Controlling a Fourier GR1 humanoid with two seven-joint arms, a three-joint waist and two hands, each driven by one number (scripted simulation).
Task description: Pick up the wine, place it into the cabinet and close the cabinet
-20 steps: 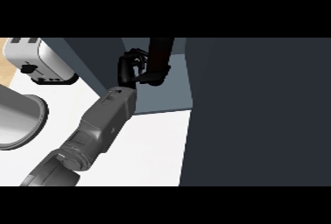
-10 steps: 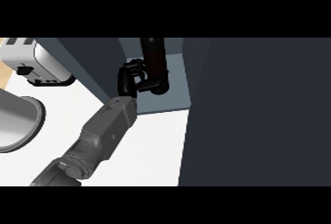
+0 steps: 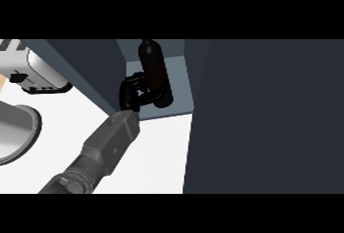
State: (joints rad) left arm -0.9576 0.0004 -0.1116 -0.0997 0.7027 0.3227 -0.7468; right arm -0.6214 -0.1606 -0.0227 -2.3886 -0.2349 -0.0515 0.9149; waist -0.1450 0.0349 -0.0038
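The wine bottle (image 3: 154,73) is held upright, fingers of the left hand (image 3: 133,94) curled round its lower body; it is positioned inside the open cabinet (image 3: 178,82), above its floor.

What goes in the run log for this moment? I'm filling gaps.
phase: placing | left hand: shut on wine bottle | bottle: upright inside cabinet | cabinet door: open | right hand: not in view

One wine bottle (image 3: 153,68) shows at twelve o'clock, one hand (image 3: 134,94) beside it, and one cabinet (image 3: 176,73) around both. One toaster (image 3: 39,73) sits at ten o'clock, one round metal pot (image 3: 15,134) at nine o'clock, on one white counter (image 3: 158,150).
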